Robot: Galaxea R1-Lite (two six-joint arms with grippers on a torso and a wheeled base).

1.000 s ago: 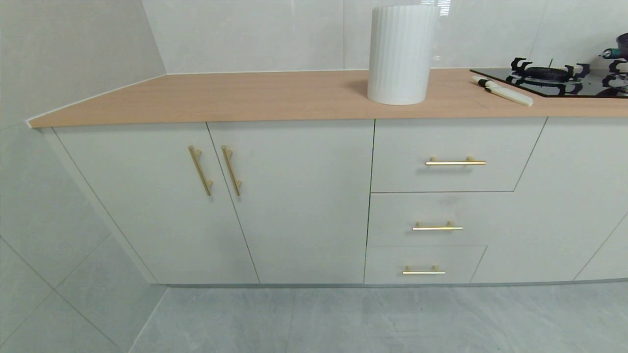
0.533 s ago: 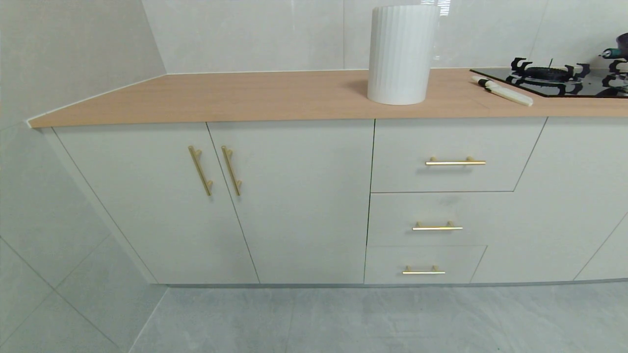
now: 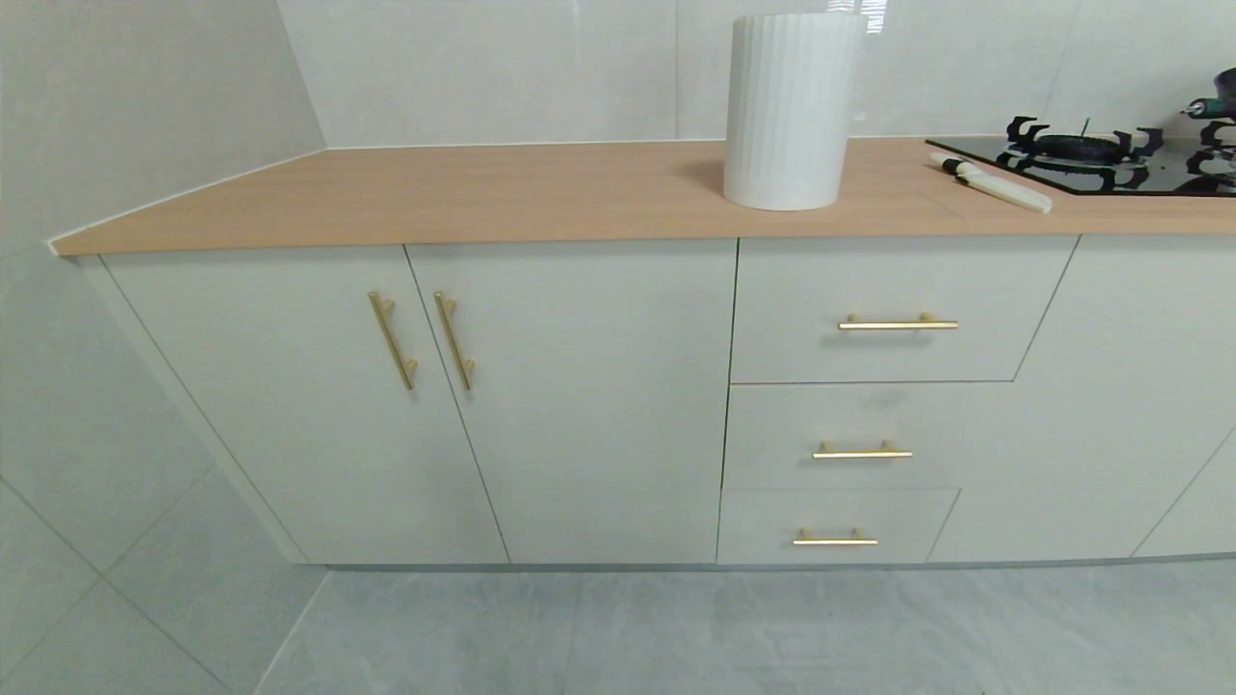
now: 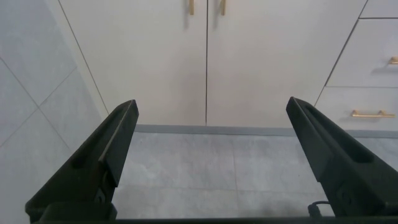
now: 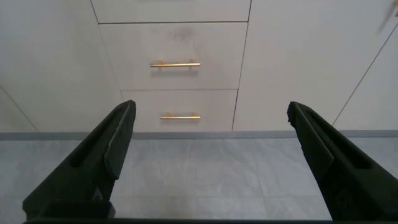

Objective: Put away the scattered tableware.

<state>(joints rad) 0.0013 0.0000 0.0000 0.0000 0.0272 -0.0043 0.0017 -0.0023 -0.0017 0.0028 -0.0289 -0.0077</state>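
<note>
Knife (image 3: pixel 990 180) lies flat on the wooden worktop (image 3: pixel 435 193), with the upright white ribbed holder (image 3: pixel 790 111) to its left and the black hob (image 3: pixel 1091 159) just beside it on the right. Left end effector (image 4: pixel 209 106) hangs open and empty before the cabinet doors (image 4: pixel 261 56); right end effector (image 5: pixel 209 106) is open and empty before the drawers (image 5: pixel 177 43).

I'm facing a kitchen: a wooden counter (image 3: pixel 483 193) runs along glossy tiled walls (image 3: pixel 483 68), with pale cabinet doors (image 3: pixel 290 434) and three brass-handled drawers (image 3: pixel 869 280) beneath. A gas hob (image 3: pixel 1081 150) is set in at the far right, with a knife (image 3: pixel 995 183) just beside it.
</note>
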